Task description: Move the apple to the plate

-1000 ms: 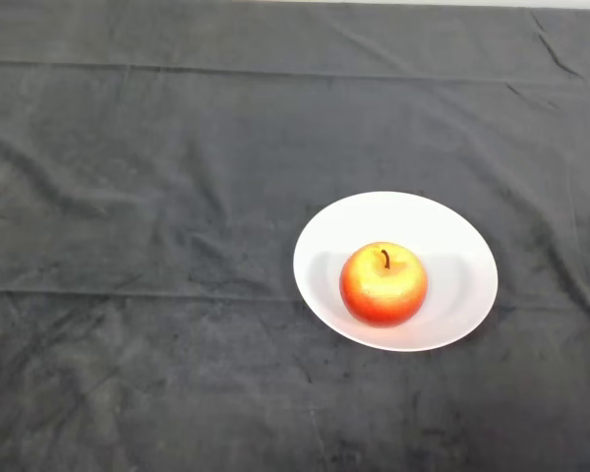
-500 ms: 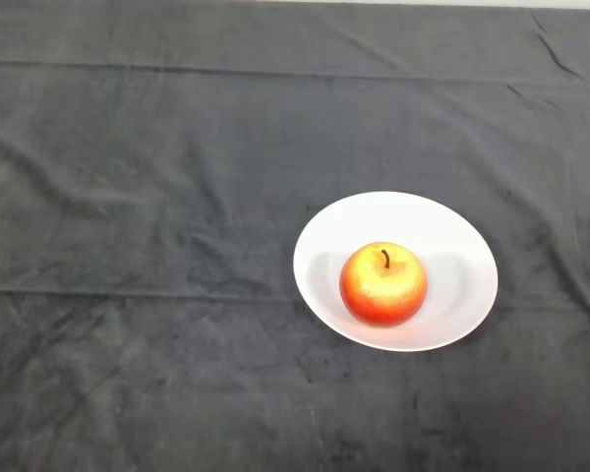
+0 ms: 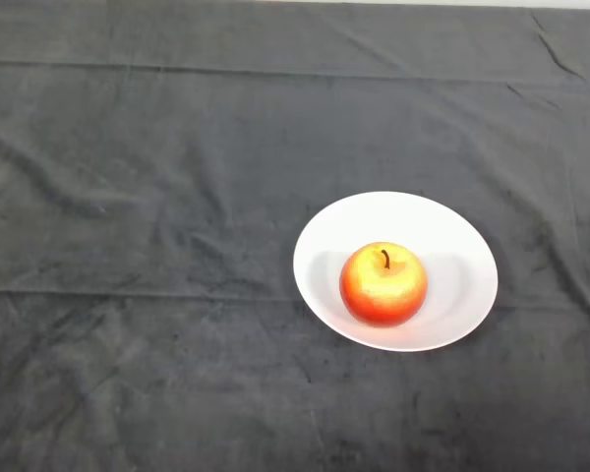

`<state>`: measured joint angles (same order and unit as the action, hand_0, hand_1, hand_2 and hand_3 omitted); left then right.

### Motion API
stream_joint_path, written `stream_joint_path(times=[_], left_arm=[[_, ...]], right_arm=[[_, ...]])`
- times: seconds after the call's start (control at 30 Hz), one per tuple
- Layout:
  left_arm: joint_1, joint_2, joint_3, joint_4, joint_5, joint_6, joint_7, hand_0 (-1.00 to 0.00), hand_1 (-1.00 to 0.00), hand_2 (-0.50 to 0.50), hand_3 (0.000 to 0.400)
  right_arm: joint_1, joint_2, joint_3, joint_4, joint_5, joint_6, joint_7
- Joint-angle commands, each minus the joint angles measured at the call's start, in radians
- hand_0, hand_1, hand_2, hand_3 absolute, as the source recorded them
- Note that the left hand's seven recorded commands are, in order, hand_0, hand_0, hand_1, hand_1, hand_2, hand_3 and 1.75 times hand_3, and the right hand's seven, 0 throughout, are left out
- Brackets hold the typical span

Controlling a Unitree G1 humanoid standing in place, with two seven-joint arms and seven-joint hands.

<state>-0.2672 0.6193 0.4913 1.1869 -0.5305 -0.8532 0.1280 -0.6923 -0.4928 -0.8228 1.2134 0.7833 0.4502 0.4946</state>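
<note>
A red and yellow apple (image 3: pixel 383 284) with a dark stem sits upright on a white round plate (image 3: pixel 452 231), slightly toward the plate's near-left side. The plate lies right of the table's middle in the head view. No part of the robot shows.
A dark grey wrinkled cloth (image 3: pixel 157 246) covers the whole table. Its far edge runs along the top of the view, with a pale strip of background (image 3: pixel 472 3) beyond it.
</note>
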Motion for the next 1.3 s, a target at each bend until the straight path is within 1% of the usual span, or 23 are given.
stream_joint_path(times=[0.03, 1.3], left_arm=[[-0.04, 0.013, 0.026, 0.038, 0.026, 0.014, -0.007, 0.0, 0.0, 0.0, 0.0], [-0.042, 0.003, 0.069, 0.03, 0.072, 0.024, -0.014, 0.0, 0.0, 0.0, 0.0]], right_arm=[[-0.043, -0.036, -0.0158, -0.006, 0.0252, -0.004, 0.0048], [-0.043, -0.036, -0.016, -0.007, 0.0248, -0.004, 0.0046]])
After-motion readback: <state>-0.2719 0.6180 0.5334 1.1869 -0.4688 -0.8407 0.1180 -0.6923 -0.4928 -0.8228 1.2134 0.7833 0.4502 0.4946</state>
